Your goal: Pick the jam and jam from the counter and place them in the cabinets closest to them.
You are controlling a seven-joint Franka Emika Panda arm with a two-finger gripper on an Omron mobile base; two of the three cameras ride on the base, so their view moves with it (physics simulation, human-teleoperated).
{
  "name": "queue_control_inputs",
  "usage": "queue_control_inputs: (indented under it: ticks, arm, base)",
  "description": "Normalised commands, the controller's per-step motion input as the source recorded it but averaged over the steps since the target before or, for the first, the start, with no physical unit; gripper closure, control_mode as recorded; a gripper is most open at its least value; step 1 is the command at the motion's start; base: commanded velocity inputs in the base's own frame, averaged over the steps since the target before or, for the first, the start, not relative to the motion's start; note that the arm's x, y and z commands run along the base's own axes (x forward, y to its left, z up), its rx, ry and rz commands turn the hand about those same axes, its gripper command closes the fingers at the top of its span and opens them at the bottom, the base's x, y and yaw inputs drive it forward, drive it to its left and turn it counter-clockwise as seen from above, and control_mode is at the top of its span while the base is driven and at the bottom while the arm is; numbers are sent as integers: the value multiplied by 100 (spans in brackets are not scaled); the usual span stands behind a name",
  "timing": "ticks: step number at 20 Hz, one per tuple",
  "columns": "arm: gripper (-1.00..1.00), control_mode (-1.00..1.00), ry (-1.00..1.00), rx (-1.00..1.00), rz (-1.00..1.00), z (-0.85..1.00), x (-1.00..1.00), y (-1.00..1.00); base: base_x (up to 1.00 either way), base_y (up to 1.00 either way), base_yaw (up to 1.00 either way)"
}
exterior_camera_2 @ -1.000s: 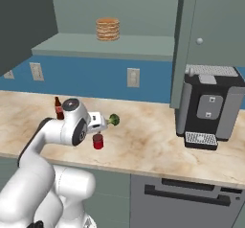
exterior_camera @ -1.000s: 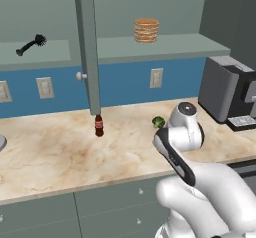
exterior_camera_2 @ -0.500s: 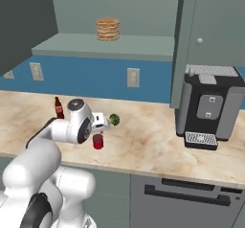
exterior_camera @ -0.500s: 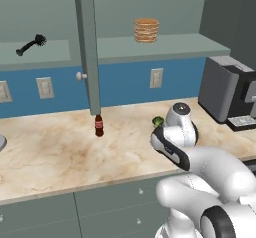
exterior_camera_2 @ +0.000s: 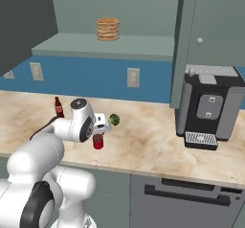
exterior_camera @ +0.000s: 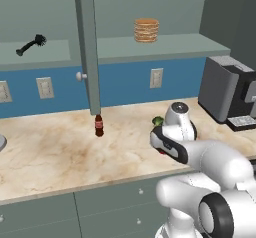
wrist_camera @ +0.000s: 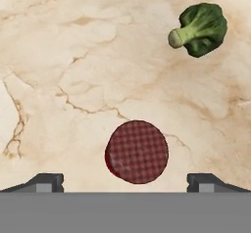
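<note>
A dark red jam jar stands upright on the marbled counter, seen from straight above in the hand view. My gripper hangs over it, open, with one fingertip well out on each side and nothing held. In the right base view the jam jar sits near the front edge of the counter, just under the gripper. The open cabinet shelf runs along the wall above, and in the left base view the cabinet door stands edge-on to me.
A broccoli floret lies just beyond the jar. A brown bottle stands to the left under the door edge. A coffee machine is at the right. A pancake stack and a black brush are on the shelf.
The arm has folded lower and the hand has shifted slightly over the red jar. The jaws stay open and the jar has not moved.
</note>
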Motion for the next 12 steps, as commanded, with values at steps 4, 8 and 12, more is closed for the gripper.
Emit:
queue_control_inputs:
  ticks: [4, 8, 12]
  arm:
    - [-100, -100, 2, 0, 0, -12, 8, 0]
    - [-100, -100, 1, 0, 0, -21, 16, 0]
    - [-100, -100, 2, 0, 0, -26, 18, 0]
  base:
    - [0, 0, 0]
    - [0, 0, 0]
    - [0, 0, 0]
